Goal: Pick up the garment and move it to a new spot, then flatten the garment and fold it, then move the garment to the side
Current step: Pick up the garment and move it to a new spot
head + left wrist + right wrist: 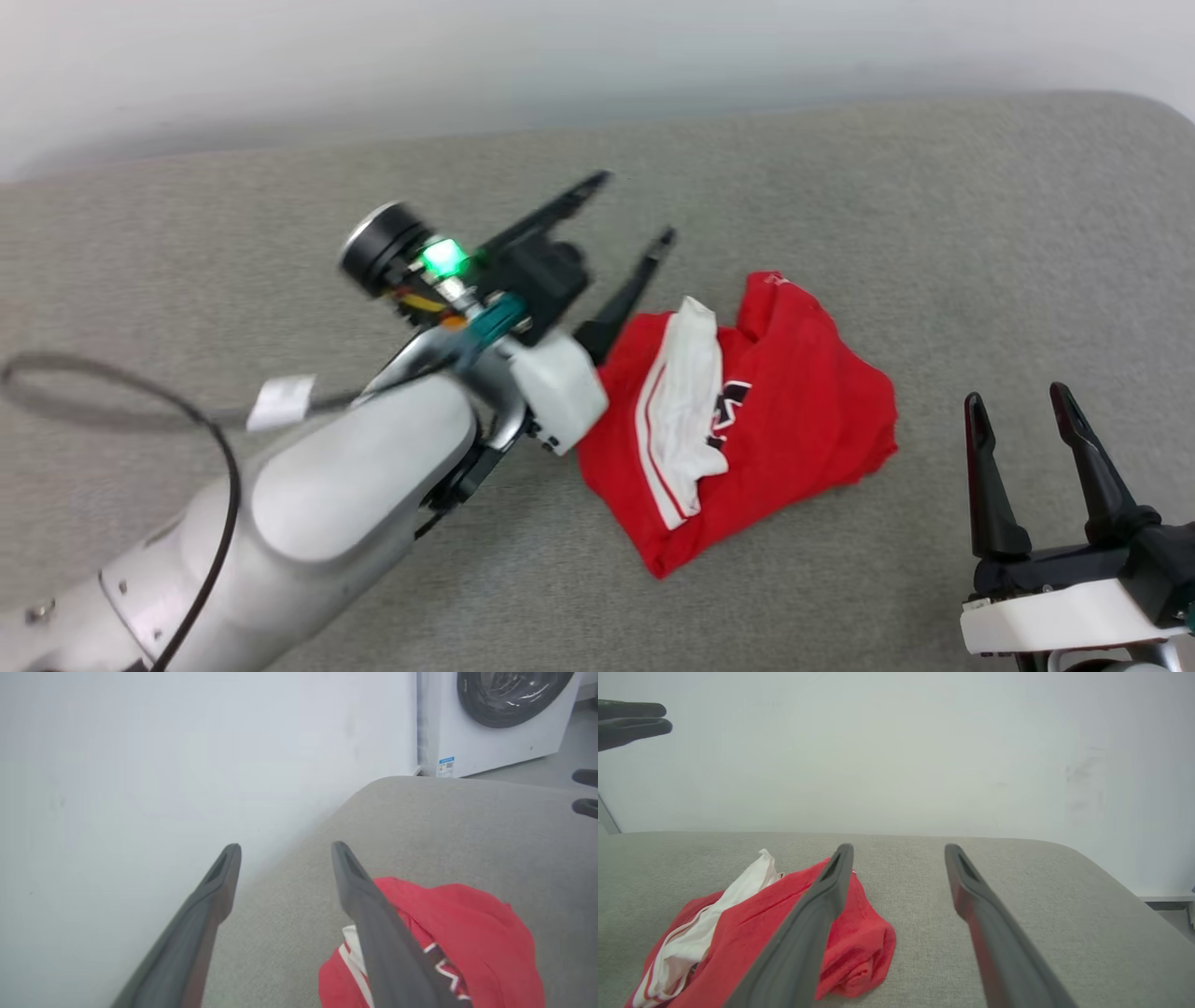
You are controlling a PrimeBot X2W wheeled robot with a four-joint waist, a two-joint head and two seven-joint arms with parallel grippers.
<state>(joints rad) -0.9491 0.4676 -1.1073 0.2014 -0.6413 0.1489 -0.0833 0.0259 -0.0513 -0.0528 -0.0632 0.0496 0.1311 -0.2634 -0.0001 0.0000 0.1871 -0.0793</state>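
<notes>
Two sets of fingers stand spread and hold nothing. In the head view, your left gripper (pixel 635 205) hangs over the grey surface (pixel 934 187) just left of the garment (pixel 794 401). The garment lies near the middle in a crumpled red heap with a white sleeve folded across it. Your right gripper (pixel 1018 397) sits at the lower right, apart from the cloth. In the left wrist view the fingers (pixel 222 877) point past the heap toward the wall, with the garment (pixel 467 933) below and to their right. In the right wrist view the garment (pixel 738 938) lies left of the open fingers (pixel 969 891). Flattening looks to be the step in hand. Find two separate edges, a shoulder or a hem corner for each gripper. Pinch a single layer and draw the edges apart low over the surface; don't grab the bunched middle.
</notes>
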